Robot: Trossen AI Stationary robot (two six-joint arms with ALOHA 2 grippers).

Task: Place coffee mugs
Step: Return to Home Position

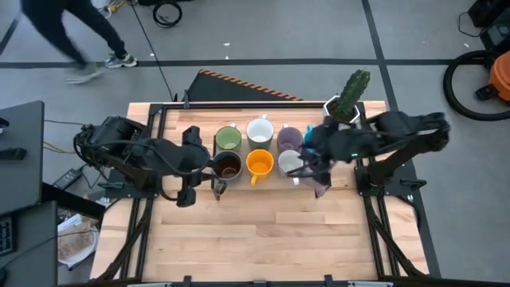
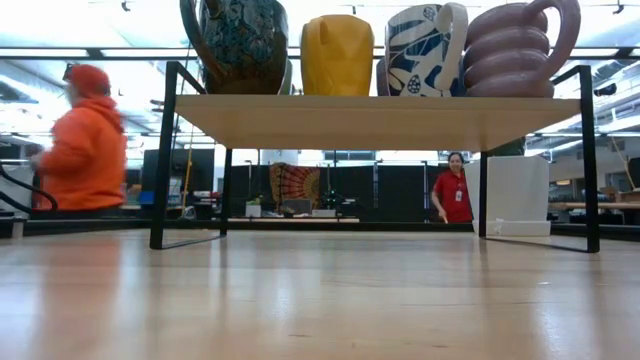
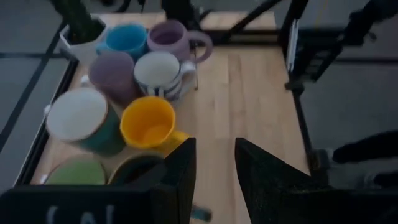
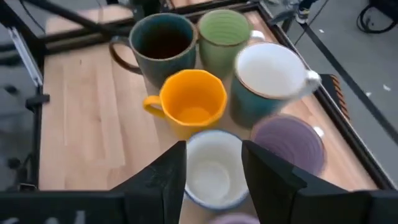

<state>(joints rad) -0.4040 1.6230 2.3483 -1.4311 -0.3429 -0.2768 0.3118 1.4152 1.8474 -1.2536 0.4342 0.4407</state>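
The wooden table [image 1: 271,239] carries a black-framed shelf [image 2: 380,122] with a wooden top along its far side, and everything else is placed from that shelf. The left arm [image 1: 127,151] reaches in over the shelf's left end. The left gripper [image 3: 214,149] has its fingers apart, grips nothing, and is just beside the dark brown mug [image 1: 228,165]. The right arm [image 1: 406,131] leans over the right end. The right gripper [image 4: 212,149] also has its fingers spread and empty, and hangs over the pale grey-white mug [image 4: 211,168]. A white planter [image 3: 78,38] with a cactus stands at the shelf's far right corner. All eight mugs sit on the shelf top in two close rows. In the front row, from the left end, are the dark brown mug, the orange mug [image 1: 260,163], the pale grey-white mug with its blue pattern, and the taller lavender mug [image 2: 515,50]. In the back row are the green mug [image 1: 229,139], the white mug [image 1: 260,130] with a teal wall, the lavender mug [image 1: 289,138] and the blue mug [image 3: 130,38], which is next to the planter. In the room seen under the shelf are a person in an orange hoodie [image 2: 85,150] and a person in a red shirt [image 2: 455,190].
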